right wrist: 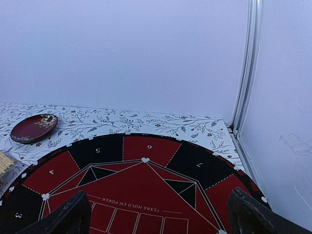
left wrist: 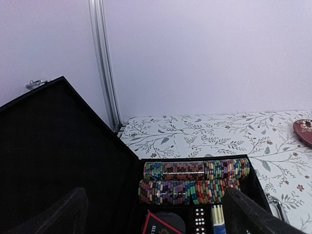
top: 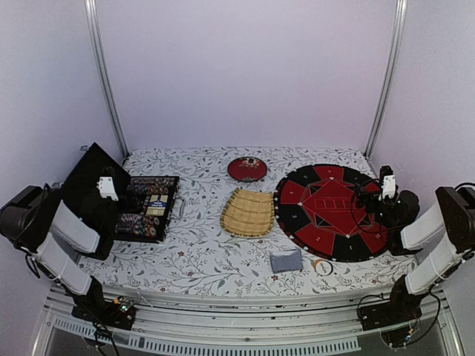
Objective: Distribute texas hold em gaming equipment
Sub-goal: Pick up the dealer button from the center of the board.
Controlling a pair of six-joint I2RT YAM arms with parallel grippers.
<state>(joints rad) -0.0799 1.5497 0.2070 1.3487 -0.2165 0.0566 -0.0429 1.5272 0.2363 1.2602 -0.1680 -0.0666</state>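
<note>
While the left gripper [left wrist: 156, 212] and right gripper [right wrist: 157, 214] gape empty, one case [left wrist: 53, 151] holds two chip rows [left wrist: 195, 191].

Round mat [right wrist: 146, 190] printed TEXAS HOLD EM POKER, segments numbered 3 to 7

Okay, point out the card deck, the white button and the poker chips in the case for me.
card deck [top: 286, 260]: top view, middle of its grey-blue back.
white button [top: 323, 266]: top view, centre of its face.
poker chips [left wrist: 195, 169]: left wrist view, middle of the upper row.
</note>
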